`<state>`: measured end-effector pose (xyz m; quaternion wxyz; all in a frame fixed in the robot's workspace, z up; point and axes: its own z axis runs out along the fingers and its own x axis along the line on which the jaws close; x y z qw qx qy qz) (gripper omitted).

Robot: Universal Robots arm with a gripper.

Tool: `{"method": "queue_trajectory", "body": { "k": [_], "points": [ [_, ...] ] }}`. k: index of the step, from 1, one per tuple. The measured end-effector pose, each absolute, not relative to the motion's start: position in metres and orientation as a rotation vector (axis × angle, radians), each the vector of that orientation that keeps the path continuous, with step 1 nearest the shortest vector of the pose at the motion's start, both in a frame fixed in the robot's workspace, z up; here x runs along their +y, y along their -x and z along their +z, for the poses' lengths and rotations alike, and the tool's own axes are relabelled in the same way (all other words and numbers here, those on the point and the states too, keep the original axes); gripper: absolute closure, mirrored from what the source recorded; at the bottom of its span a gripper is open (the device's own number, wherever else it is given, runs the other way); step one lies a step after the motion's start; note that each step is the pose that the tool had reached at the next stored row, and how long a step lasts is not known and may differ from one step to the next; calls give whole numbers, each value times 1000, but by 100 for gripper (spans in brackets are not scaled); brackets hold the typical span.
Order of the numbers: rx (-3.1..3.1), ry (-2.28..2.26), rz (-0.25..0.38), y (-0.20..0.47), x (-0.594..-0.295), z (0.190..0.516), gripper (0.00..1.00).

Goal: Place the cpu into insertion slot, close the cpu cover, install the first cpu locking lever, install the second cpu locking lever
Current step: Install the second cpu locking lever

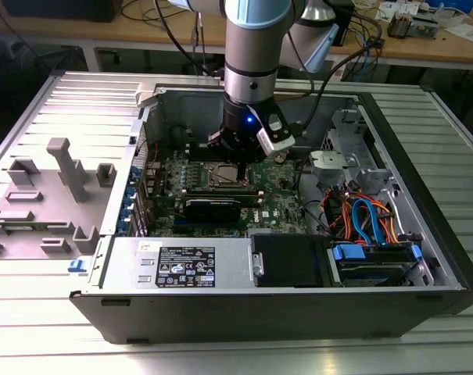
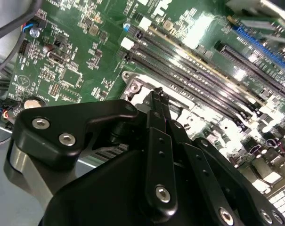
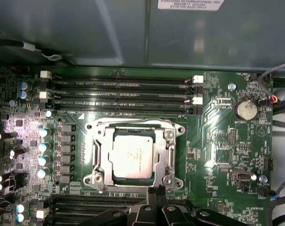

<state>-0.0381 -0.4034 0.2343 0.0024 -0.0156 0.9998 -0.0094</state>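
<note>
Black end effector (image 3: pixel 156 192) fingers are drawn together to a narrow tip with nothing between them, seen in both wrist views; in the second wrist view the same tip (image 2: pixel 157 92) sits right at the edge of the silver socket frame. In the first wrist view that tip stands just at the near rim of the cpu cover (image 3: pixel 171 141), the thin silver frame plate lying flat around the chip. Whether the tip actually touches the metal cannot be told.

Inside the frame's square cut-out lies the cpu (image 3: pixel 132 155), its dull silver-grey top facing up, seated level in the insertion slot (image 3: pixel 106 175), of which little more than the dark rim shows around the chip. Screws mark the corners of the socket bracket.

Beyond the socket run the long dark memory slots (image 3: pixel 118 94) with white latches at their ends, and off to one side a round coin battery (image 3: pixel 246 110) sits on the green motherboard (image 3: pixel 217 150).

In the exterior view the arm (image 1: pixel 252 47) reaches straight down into the open computer case (image 1: pixel 424 234), with the end effector (image 1: pixel 234 156) over the socket area of the board. Orange and blue cables (image 1: pixel 365 215) lie toward the exterior view's right, and a grey plastic fixture (image 1: pixel 68 168) rests on the ribbed desk (image 1: pixel 33 344) at the exterior view's left.
</note>
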Motion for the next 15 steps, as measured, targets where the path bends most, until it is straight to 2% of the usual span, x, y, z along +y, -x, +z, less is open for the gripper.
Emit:
{"method": "queue_trajectory", "body": {
  "k": [15],
  "points": [
    [3136,49,-29,38,-414,236,89]
  ]
}}
